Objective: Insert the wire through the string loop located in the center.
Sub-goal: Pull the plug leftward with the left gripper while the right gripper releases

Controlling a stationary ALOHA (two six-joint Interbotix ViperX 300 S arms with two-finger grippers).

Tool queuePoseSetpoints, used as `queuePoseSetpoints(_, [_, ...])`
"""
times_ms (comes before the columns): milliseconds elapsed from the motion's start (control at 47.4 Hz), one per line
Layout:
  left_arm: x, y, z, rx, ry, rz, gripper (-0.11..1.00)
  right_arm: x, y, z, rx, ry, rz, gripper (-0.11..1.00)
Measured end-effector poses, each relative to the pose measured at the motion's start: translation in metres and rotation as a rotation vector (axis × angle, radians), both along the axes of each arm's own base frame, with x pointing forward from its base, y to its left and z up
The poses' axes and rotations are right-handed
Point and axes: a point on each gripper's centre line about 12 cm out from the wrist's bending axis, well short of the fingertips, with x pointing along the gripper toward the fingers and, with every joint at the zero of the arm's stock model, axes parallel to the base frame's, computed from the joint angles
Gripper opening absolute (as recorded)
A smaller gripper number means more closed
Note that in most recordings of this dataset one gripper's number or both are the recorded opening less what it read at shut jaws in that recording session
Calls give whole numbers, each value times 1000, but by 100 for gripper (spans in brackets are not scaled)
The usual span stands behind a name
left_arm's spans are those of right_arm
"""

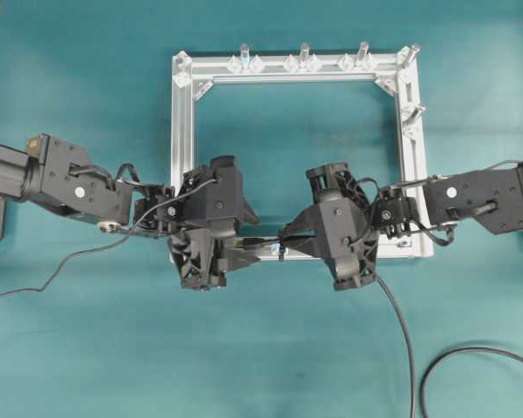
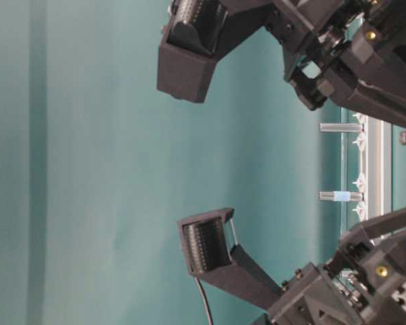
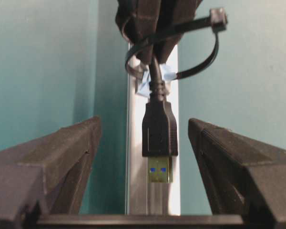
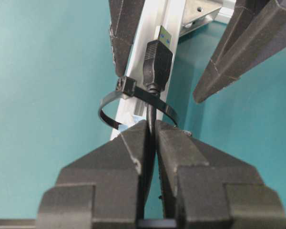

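Note:
The wire (image 4: pixel 151 114) is a black cable ending in a black plug (image 4: pixel 157 59) with a gold tip. My right gripper (image 4: pixel 151 125) is shut on the cable just behind the string loop (image 4: pixel 106 116), a thin black band round the silver bar (image 4: pixel 150 24). The cable runs through the loop and the plug sticks out beyond it. In the left wrist view the plug (image 3: pixel 159 131) hangs between the pads of my open left gripper (image 3: pixel 144 125), touching neither, with the loop (image 3: pixel 207 52) behind it. From above, both grippers (image 1: pixel 248 246) (image 1: pixel 285 241) meet at the frame's near bar.
The square aluminium frame (image 1: pixel 183 131) lies on the teal cloth, with upright silver pegs (image 1: pixel 303 54) along its far bar and right side. The slack cable (image 1: pixel 403 326) trails off the near edge and loops back at the lower right. A thinner cable (image 1: pixel 61 261) crosses the left.

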Motion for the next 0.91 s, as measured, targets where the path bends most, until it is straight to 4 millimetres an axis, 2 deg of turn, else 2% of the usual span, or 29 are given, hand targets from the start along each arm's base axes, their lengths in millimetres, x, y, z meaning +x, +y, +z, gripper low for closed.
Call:
queuePoseSetpoints(106, [-2, 1, -2, 1, 9, 1, 75, 0, 0, 0, 0, 0, 0, 7])
queuePoseSetpoints(169, [-2, 2, -2, 0, 12, 5, 70, 0, 0, 0, 1, 0, -1, 7])
queuePoseSetpoints(211, [-2, 3, -2, 1, 12, 6, 62, 0, 0, 0, 0, 0, 0, 7])
queuePoseSetpoints(380, [-2, 5, -3, 3, 17, 10, 19, 0, -2, 0, 1, 0, -7, 7])
queuePoseSetpoints(908, [-1, 5, -1, 50, 9, -32, 19, 0, -2, 0, 2, 2, -8, 7])
